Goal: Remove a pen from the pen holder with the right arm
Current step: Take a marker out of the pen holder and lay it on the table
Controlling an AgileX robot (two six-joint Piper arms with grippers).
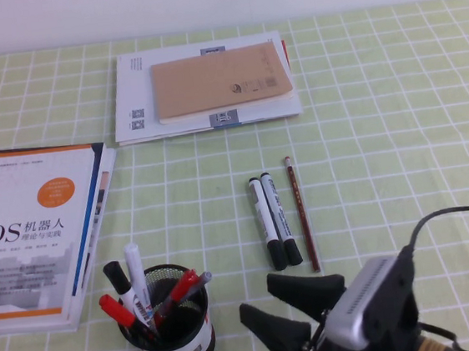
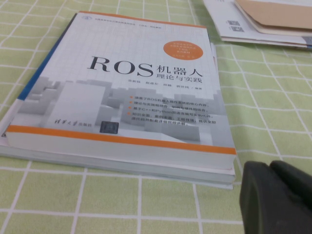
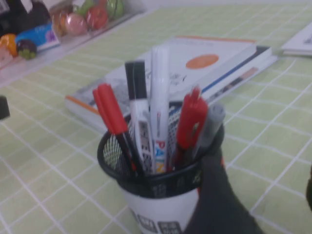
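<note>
High view: raised camera on the robot's side, tilted down over the table [image 1: 376,85]. It takes in the whole layout, with the right gripper [image 1: 255,296] at the near edge. Left wrist view: low and close, looking along the book [image 2: 136,97], with the left gripper [image 2: 275,195] near the book's corner. Right wrist view: low, very near the pen holder [image 3: 161,195], facing the book behind it. All three views share the book; the high and right wrist views share the pen holder.

There is one pen holder [image 1: 181,349], and five pens [image 1: 135,270] stand in it: two red, one white, one with a black top and one gray. On the table [image 1: 395,108] lie two black markers [image 1: 265,223] and one pencil [image 1: 300,210]. There are also several big white books [image 1: 31,239] and one brown notebook [image 1: 220,80].
</note>
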